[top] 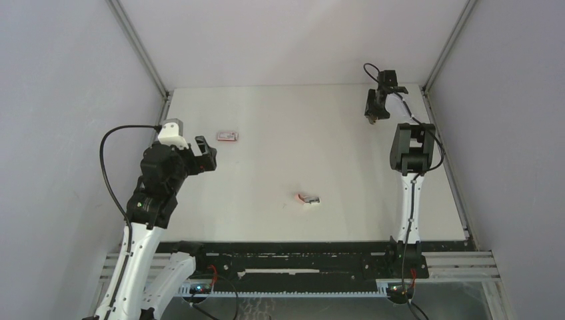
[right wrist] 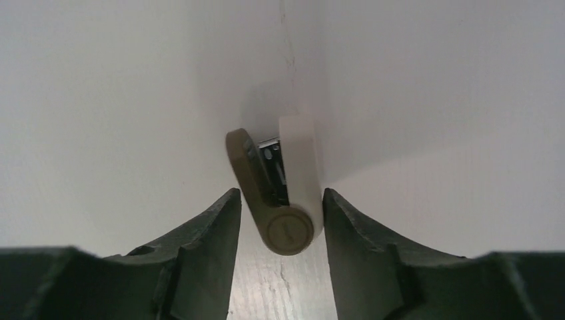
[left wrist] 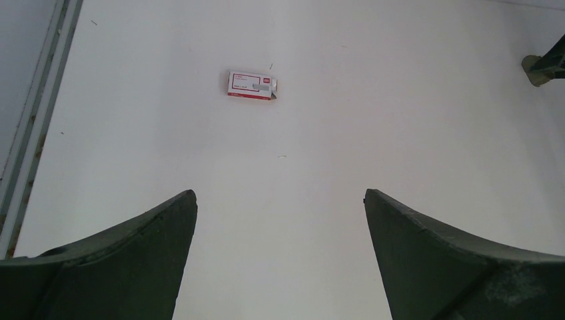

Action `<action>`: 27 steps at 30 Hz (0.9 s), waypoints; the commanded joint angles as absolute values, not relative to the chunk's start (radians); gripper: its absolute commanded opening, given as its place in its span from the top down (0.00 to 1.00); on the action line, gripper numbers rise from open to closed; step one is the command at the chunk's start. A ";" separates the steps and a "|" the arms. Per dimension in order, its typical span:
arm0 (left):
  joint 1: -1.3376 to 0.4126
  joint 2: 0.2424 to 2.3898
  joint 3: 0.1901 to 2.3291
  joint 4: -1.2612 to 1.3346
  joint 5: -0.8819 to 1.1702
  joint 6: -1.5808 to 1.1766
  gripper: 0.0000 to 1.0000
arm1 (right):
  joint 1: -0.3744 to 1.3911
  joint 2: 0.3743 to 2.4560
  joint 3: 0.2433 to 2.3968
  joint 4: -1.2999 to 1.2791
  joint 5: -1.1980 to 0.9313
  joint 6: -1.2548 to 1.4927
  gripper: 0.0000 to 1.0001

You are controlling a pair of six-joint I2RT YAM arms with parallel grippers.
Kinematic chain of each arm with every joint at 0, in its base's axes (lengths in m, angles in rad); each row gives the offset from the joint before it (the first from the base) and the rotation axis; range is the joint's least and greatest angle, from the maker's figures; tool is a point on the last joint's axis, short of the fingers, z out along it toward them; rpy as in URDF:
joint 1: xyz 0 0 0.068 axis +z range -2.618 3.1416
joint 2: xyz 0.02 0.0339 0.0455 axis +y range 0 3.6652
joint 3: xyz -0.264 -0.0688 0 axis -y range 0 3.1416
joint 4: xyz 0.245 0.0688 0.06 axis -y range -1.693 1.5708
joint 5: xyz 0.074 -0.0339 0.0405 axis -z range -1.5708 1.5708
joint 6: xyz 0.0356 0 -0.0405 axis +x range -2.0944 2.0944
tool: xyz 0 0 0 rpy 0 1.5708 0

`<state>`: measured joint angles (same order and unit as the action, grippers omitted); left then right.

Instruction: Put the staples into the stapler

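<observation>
The staples' white box with red print (top: 228, 137) (left wrist: 252, 85) lies flat on the table, ahead of my left gripper (top: 206, 155) (left wrist: 280, 193), which hangs wide open and holds nothing. No staple strips show. A small red, white and dark object lies alone at mid-table, near the front. My right gripper (top: 374, 115) (right wrist: 280, 193) is at the far right corner, jaws on either side of the grey-brown and white hinged stapler (right wrist: 288, 230). Its right finger (right wrist: 346, 227) touches the white side. The left finger (right wrist: 213, 227) sits a sliver off the brown arm.
Walls enclose the table on the left, back and right; the right gripper works close to the back-right corner. A metal rail (left wrist: 30, 133) runs along the left edge. Tiny specks (left wrist: 282, 157) lie on the table between the box and the left gripper.
</observation>
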<state>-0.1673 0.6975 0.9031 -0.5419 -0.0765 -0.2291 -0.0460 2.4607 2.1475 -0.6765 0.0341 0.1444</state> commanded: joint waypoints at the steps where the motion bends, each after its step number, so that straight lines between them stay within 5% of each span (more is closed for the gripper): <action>1: -0.155 0.693 0.888 -0.523 -0.078 -0.203 0.00 | -0.041 2.488 2.216 -0.712 0.071 0.131 0.60; 10: -0.153 0.694 0.881 -0.478 0.007 -0.328 0.04 | -0.016 2.373 2.144 -0.680 0.055 0.120 1.00; 19: -0.390 0.768 0.823 -0.221 -0.014 -0.520 0.06 | 0.124 1.748 1.504 -0.376 -0.098 0.192 1.00; 27: -0.528 0.877 0.800 -0.008 0.090 -0.616 0.06 | 0.437 1.289 0.954 -0.008 -0.089 0.241 1.00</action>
